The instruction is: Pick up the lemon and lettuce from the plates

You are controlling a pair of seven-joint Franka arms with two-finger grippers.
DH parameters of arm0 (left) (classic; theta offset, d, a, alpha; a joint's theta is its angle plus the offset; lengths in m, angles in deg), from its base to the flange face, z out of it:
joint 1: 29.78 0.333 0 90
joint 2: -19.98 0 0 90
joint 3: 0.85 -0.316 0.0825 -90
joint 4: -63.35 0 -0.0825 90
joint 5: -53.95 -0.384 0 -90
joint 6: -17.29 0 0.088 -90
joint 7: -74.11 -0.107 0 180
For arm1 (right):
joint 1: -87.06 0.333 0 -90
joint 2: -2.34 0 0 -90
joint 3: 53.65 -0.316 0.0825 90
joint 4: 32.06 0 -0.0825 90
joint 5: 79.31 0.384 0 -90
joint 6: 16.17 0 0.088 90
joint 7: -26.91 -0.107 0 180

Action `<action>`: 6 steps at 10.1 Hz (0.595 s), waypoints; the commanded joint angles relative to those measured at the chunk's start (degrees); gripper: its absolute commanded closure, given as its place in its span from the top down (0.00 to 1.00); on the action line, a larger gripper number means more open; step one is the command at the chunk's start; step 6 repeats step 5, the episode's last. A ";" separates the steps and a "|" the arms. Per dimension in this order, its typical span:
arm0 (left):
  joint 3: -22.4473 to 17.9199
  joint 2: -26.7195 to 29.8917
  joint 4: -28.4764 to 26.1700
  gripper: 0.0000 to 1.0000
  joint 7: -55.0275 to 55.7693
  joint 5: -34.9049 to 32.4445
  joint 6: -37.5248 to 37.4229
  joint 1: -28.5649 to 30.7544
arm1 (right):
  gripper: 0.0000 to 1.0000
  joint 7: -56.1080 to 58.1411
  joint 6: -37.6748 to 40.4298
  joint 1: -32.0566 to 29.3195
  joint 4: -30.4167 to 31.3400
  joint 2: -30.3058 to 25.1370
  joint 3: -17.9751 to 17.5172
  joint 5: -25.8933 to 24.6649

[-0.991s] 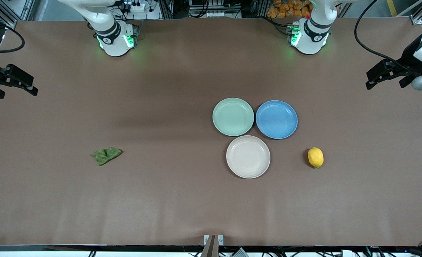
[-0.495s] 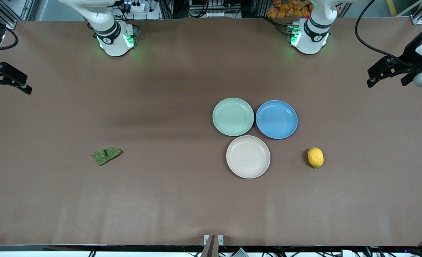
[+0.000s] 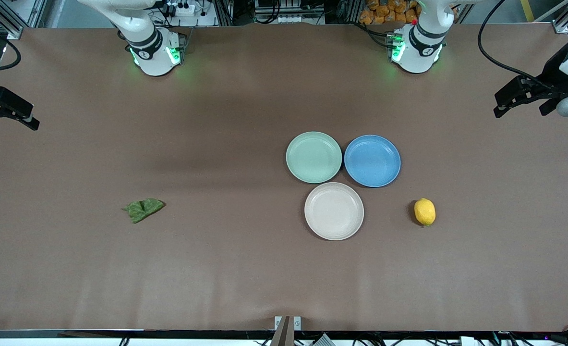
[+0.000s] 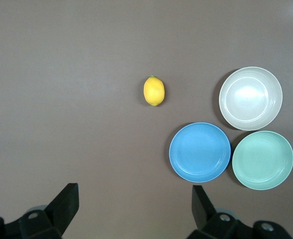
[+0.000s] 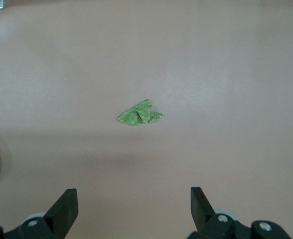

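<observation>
Both hands spread, left hand (image 3: 501, 103) well apart from lemon (image 3: 424, 212), right hand (image 3: 10, 117) from lettuce (image 3: 142, 209)

Two white Franka arms, black grippers.
White bases with black bands and green lights; left gripper (image 3: 507, 103) and right gripper (image 3: 17, 117) black, black cables trailing.

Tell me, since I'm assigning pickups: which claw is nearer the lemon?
Left. The left claw hangs open at the lemon's end of the table; the right claw is open at the lettuce's end.

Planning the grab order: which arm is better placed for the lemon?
Left. The lemon lies on the table toward its end, and the open left gripper hangs there. The open right gripper is nearer the lettuce.
</observation>
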 commanded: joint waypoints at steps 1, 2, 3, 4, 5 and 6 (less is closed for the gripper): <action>-0.06 0.28 0.61 1.00 -1.45 0.53 -1.18 0.07 | 1.00 0.52 -0.47 -0.34 0.94 -0.83 -0.18 0.19; -0.06 0.28 0.61 1.00 -1.45 0.53 -1.18 0.07 | 1.00 0.43 -1.00 -0.26 1.02 -0.49 -0.18 0.19; -0.15 0.28 0.61 1.00 -1.45 0.53 -1.18 0.07 | 1.00 0.43 -1.18 -0.17 1.11 -0.57 -0.27 0.19; -0.15 0.28 0.61 1.00 -1.45 0.53 -1.18 -0.02 | 1.00 0.35 -0.74 -0.08 0.85 -0.74 -0.45 0.19; -0.15 0.20 0.61 1.00 -1.45 0.53 -1.18 -0.02 | 1.00 0.52 -0.56 -0.08 0.93 -0.92 -0.45 0.19; -0.15 0.20 0.61 1.00 -1.45 0.53 -1.18 -0.02 | 1.00 0.52 -0.56 -0.08 0.93 -0.92 -0.45 0.19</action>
